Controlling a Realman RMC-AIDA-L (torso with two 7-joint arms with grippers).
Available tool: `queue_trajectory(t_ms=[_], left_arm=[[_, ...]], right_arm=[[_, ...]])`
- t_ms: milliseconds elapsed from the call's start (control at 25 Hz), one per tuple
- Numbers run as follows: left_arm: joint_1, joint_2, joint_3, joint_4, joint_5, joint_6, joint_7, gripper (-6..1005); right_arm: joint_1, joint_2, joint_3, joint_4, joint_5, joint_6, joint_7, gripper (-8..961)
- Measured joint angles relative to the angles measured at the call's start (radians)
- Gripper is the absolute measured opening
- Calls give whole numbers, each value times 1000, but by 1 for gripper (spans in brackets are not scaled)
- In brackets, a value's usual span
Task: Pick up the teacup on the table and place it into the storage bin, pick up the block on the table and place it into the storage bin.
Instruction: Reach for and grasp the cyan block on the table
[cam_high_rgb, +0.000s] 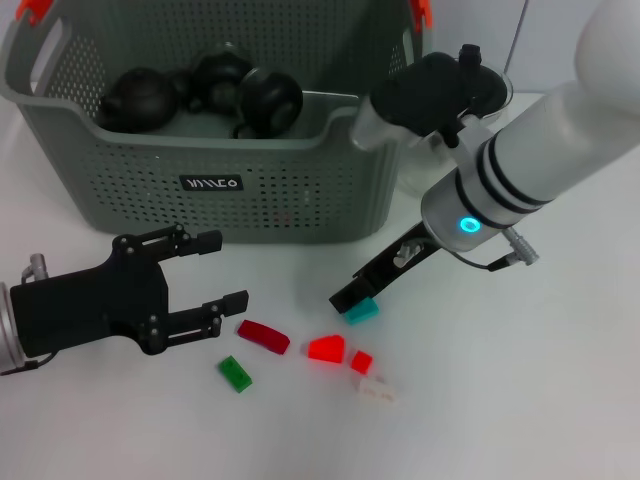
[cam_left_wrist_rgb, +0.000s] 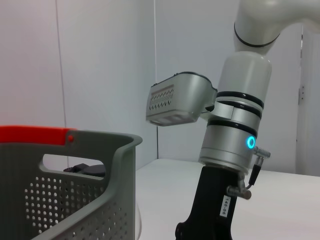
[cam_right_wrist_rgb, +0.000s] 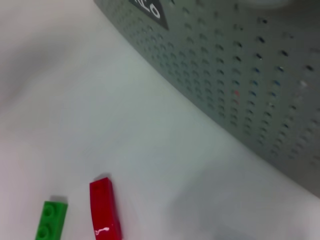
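Head view gives you the whole layout: storage bin (cam_high_rgb: 250, 190) sits at the back of the white table (cam_high_rgb: 520, 400), with dark round teaware (cam_high_rgb: 200, 95) already inside it. Right gripper (cam_high_rgb: 352, 298) is down at the table just in front of the bin's right corner, tips at a teal block (cam_high_rgb: 362, 311); it touches or nearly touches the block, but you can't tell from any view whether the fingers are closed on it or spread. Left gripper (cam_high_rgb: 215, 272) hovers low at the front left, fingers spread wide, nothing between them, pointing toward the scatter of blocks. The blocks lie loose on the table in front of the bin: dark red block (cam_high_rgb: 263, 337) just beside the left fingertips, green block (cam_high_rgb: 235, 373) below it, bright red block (cam_high_rgb: 327, 348), small red block (cam_high_rgb: 361, 362), white block (cam_high_rgb: 377, 391). Right wrist view shows you none of its own fingers, only the bin wall (cam_right_wrist_rgb: 240, 80) with its label, plus the dark red block (cam_right_wrist_rgb: 105, 210) and green block (cam_right_wrist_rgb: 50, 220) side by side on the table; the teal block isn't visible there. Left wrist view shows what the head view doesn't: the right arm (cam_left_wrist_rgb: 235, 145) side-on, with its lit ring, standing just beyond the bin's corner (cam_left_wrist_rgb: 115, 170) and an orange handle clip (cam_left_wrist_rgb: 35, 134). It doesn't reach down to the fingertips or any block.
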Motion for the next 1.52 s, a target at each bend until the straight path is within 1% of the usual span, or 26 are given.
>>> queue_trajectory(t_ms=[160,440,720,1000,1240,1520], left_arm=[[0,1,-1,0,0,-1,0,691],[4,1,-2,0,-1,-1,2,690],[5,1,-3,0,-1,-1,2,690],[5,1,-3,0,-1,-1,2,690],[5,1,-4,0,-1,-2,2,690],[5,1,-4,0,-2,-4,2,689]], right_arm=[[7,1,-57,1,0,33,33,827],[13,3,-83,3,5,61,38,828],[22,4,-150,28,46,105,39,827],[23,4,-172,30,48,112,39,827],[23,1,-186,29,46,112,40,743],[23,0,-187,23,42,105,40,593]])
